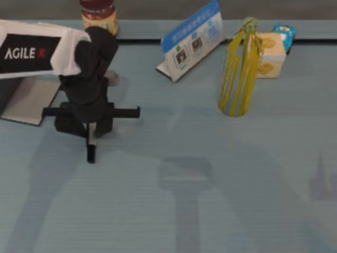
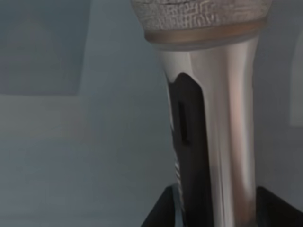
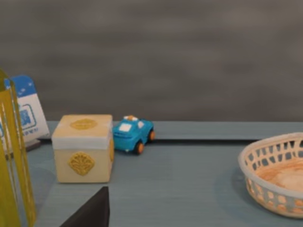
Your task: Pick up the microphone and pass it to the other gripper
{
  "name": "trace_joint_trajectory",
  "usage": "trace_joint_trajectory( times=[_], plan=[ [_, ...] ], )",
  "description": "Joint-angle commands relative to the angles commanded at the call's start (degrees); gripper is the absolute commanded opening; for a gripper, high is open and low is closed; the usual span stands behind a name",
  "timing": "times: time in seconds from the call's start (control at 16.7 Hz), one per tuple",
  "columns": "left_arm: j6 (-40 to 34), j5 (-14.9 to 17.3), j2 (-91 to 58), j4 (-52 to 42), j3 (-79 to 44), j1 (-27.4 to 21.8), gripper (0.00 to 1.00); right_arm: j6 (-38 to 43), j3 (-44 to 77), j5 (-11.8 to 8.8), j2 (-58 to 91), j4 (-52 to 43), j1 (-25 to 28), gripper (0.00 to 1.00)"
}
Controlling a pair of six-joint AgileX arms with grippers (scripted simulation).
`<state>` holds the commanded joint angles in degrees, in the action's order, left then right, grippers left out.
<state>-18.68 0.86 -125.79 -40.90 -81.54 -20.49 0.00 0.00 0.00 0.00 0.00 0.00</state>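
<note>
Lettering reading "AGILE X" marks the white casing of the left arm near the table's left edge, whose left gripper [image 1: 90, 125] is clamped on the microphone [image 2: 213, 118], its silver handle pointing toward the table's near edge and its mesh head hidden under the gripper from above. A sign card [image 1: 192, 39] with unreadable print leans near the far edge beside a yellow bottle [image 1: 239, 71], a cream box [image 3: 84, 148] and a blue toy car [image 3: 132, 134]. A woven basket [image 3: 265, 161] shows in the right wrist view; I cannot tell the right gripper's state.
</note>
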Motion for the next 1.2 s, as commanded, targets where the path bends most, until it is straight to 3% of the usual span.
trace_joint_trajectory(
  times=[0.24,0.3,0.54,0.84,1.2],
  plan=[
    [0.0,0.0,0.0,0.0,0.0,0.0,0.0,0.0,0.0,0.0,0.0,0.0,0.0,1.0],
    [2.16,-2.77,3.42,-1.97,-0.61,0.38,0.0,0.0,0.0,0.0,0.0,0.0,0.0,1.0],
    [2.98,-1.32,4.05,1.69,0.16,0.42,0.0,0.0,0.0,0.0,0.0,0.0,0.0,1.0],
    [6.24,4.86,7.29,18.6,4.43,1.08,0.0,0.0,0.0,0.0,0.0,0.0,0.0,1.0],
    [12.12,15.64,13.53,50.85,13.68,2.06,0.0,0.0,0.0,0.0,0.0,0.0,0.0,1.0]
  ],
)
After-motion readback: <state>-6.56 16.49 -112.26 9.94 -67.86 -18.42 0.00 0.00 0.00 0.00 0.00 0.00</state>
